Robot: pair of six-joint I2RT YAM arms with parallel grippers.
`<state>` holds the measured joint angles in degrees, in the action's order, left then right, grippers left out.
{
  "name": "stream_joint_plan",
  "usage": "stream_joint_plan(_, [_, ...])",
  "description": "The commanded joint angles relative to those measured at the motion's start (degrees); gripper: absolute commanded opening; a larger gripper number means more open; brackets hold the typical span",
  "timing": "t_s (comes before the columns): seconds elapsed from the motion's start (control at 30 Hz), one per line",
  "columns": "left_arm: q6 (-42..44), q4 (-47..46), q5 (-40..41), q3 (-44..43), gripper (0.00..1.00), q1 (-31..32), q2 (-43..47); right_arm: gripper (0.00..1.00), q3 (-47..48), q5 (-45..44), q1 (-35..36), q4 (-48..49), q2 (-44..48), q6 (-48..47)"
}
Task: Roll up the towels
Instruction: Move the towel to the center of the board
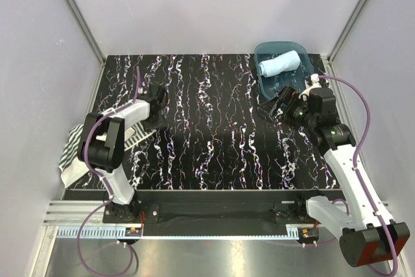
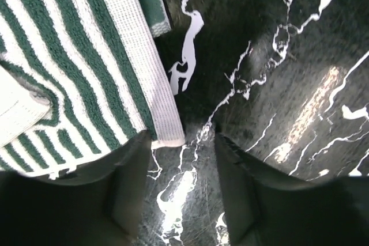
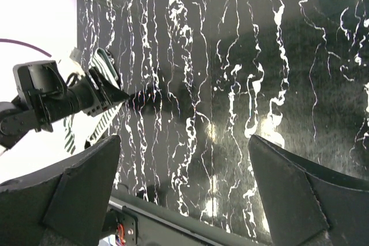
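From above, the striped towel (image 1: pixel 72 147) is lying at the tabletop's (image 1: pixel 214 160) left edge, partly overhanging it; the blue towel (image 1: pixel 280 65) is sitting rolled in the tub (image 1: pixel 277 44).

Left wrist: the left end effector (image 2: pixel 183 142) is half-wide and closing around the striped towel's corner. The towel's corner is lying between the two fingers, so it is needing no shift before pinching.

Right wrist: the right end effector (image 3: pixel 183 139) is gaping wide, empty.

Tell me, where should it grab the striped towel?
Grip the striped towel at its white corner, coming from its right, over the table. That corner lies flat with its hem exposed, between the left gripper's closing fingers.
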<state>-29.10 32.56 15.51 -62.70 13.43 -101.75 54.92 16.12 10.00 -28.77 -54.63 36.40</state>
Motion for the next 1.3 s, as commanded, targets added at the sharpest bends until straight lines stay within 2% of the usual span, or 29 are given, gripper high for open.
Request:
stream_joint_plan(0.0, [-0.7,-2.1,-0.6,-1.4,0.46,-2.4,-1.6,1.0,0.1,1.4,0.4,-0.6,2.0,-0.9])
stream_joint_plan(0.07, [-0.3,-2.6,-3.0,-1.6,0.36,-3.5,-2.3,1.0,0.3,1.5,0.4,-1.3,2.1,-1.1])
stream_joint_plan(0.1, [-0.2,-2.6,-3.5,-2.0,0.21,-3.8,-2.7,1.0,0.4,1.4,0.5,-1.4,2.3,-1.0])
stream_joint_plan(0.13, [0.0,-2.7,-4.2,-2.1,0.11,-3.9,-2.9,1.0,0.4,1.4,0.4,-1.7,2.3,-1.0])
stream_joint_plan(0.2, [0.2,-2.7,-4.6,-2.2,0.01,-3.9,-3.1,1.0,0.5,1.1,0.4,-2.0,2.5,-1.1])
stream_joint_plan(0.3, [0.8,-3.1,-5.4,-1.5,0.0,-3.9,-2.1,1.0,0.5,0.8,0.4,-2.7,3.0,-1.2])
stream_joint_plan(0.47, [1.9,-3.5,-7.9,-0.4,0.0,-3.1,4.5,1.0,0.0,0.7,0.4,-3.2,3.2,-0.5])
stream_joint_plan(0.6, [3.7,-0.2,-8.5,-3.0,0.0,0.8,10.8,1.0,2.3,-0.6,0.4,-6.2,3.4,-1.4])
stream_joint_plan(0.73, [6.1,6.4,-9.7,-11.9,0.0,9.3,13.0,1.0,2.8,-4.5,0.4,-8.6,5.3,-2.0])
stream_joint_plan(0.9, [5.9,13.7,-13.9,-28.4,0.0,21.0,8.7,1.0,4.8,-6.9,0.4,-10.3,6.1,-1.2])
stream_joint_plan(0.93, [5.5,13.7,-15.1,-30.0,0.0,24.0,7.0,1.0,5.3,-7.8,0.4,-11.2,6.2,-1.2])
stream_joint_plan(0.97, [4.4,13.2,-19.9,-31.3,0.0,25.2,6.4,1.0,5.6,-8.3,0.4,-11.7,6.3,-1.2])
stream_joint_plan(1.03, [3.3,11.0,-23.8,-33.6,0.01,27.7,4.8,1.0,6.2,-9.3,0.4,-12.6,6.6,-1.1])
stream_joint_plan(1.07, [3.1,10.1,-27.0,-33.9,0.2,28.3,4.5,1.0,6.3,-9.4,0.5,-12.9,6.7,-1.0])
stream_joint_plan(1.13, [3.1,9.9,-26.5,-33.7,0.69,29.0,4.2,1.0,6.3,-9.4,0.4,-13.8,6.6,-0.5])
stream_joint_plan(1.17, [3.7,9.9,-25.9,-33.2,0.85,29.0,4.5,1.0,6.1,-9.4,0.4,-14.3,6.6,-0.4])
stream_joint_plan(1.23, [4.6,9.8,-24.6,-30.9,0.98,29.0,5.9,1.0,5.3,-9.4,0.4,-14.7,6.7,0.2])
stream_joint_plan(1.27, [5.4,10.0,-23.3,-30.2,0.99,28.9,6.6,1.0,4.9,-9.4,0.4,-14.8,6.9,0.8])
